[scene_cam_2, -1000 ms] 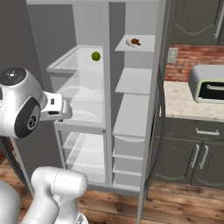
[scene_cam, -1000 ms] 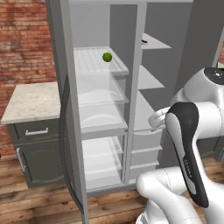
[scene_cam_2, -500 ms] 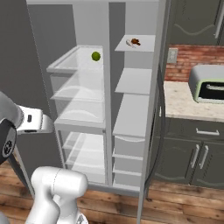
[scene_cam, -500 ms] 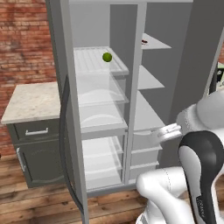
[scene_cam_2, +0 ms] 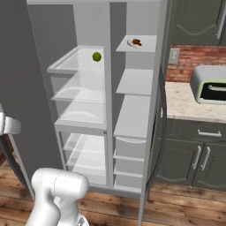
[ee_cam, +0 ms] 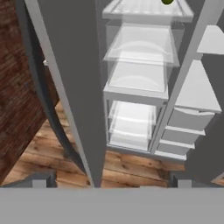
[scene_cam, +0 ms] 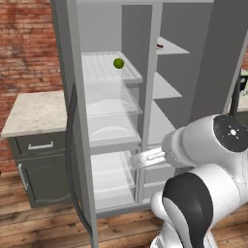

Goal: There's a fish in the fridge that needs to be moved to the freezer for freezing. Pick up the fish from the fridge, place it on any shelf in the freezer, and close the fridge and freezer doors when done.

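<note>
The gripper [ee_cam: 111, 180] was released and carried nothing; its two grey tips stood wide apart at the bottom of the hand view. It faced the thin near edge of the fridge door [ee_cam: 74, 65], probably because closing the doors was the step that remained. The fish [scene_cam_2: 134, 42] seemed to lie on the top shelf of the freezer [scene_cam_2: 134, 114], far up on the right. It was a small pale shape with a reddish-brown part, too small to read clearly, so I only judged it to be the fish. It lay flat near the middle of that solid, pale grey shelf, a stable place where it would not roll. The green ball [scene_cam_2: 96, 56] sat on the top glass shelf of the fridge [scene_cam: 114, 131], round and smooth, and well apart from the fish. The fridge shelves were clear and thin, with see-through drawers below, while the freezer had matt grey shelves and closed grey drawers. Both doors stood open: the freezer door [scene_cam_2: 162, 53] on the right, flat and grey, and the fridge door on the left with a long dark curved handle [ee_cam: 43, 100]. The floor [ee_cam: 39, 144] was of brown wooden boards.
</note>
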Motion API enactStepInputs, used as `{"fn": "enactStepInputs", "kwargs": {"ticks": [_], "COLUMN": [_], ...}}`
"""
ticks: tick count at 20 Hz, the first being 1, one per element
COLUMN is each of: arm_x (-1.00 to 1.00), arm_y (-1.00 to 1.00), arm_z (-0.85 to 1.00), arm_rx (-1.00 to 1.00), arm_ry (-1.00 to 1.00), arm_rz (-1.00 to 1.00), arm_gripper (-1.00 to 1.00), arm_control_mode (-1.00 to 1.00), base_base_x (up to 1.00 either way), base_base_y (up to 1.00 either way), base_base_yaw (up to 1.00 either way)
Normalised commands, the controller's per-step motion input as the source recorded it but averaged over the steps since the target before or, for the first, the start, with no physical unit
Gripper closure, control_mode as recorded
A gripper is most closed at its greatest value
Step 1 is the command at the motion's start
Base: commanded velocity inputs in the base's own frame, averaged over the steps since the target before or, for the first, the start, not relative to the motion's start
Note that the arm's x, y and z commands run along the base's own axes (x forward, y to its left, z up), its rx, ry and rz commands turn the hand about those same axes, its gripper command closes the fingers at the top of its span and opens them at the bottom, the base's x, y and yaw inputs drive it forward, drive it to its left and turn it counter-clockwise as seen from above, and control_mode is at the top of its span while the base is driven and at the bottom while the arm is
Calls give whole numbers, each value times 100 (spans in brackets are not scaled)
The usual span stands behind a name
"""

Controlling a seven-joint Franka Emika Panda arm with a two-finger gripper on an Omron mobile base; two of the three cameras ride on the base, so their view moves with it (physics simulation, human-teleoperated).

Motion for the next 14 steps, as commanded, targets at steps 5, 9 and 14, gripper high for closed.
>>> {"fn": "enactStepInputs", "kwargs": {"ticks": [5, 9, 14], "arm_x": [0, -5, 5], "arm_y": [89, 70, 65], "arm_z": [-12, -20, -46], "arm_rx": [2, 11, 19], "arm_ry": [-11, -19, -15], "arm_rz": [-7, -6, -2], "arm_gripper": [-100, -100, -100], "arm_control_mode": [-100, -100, -100], "base_base_x": [0, 0, 0], "base_base_y": [0, 0, 0], "base_base_yaw": [0, 0, 0]}}
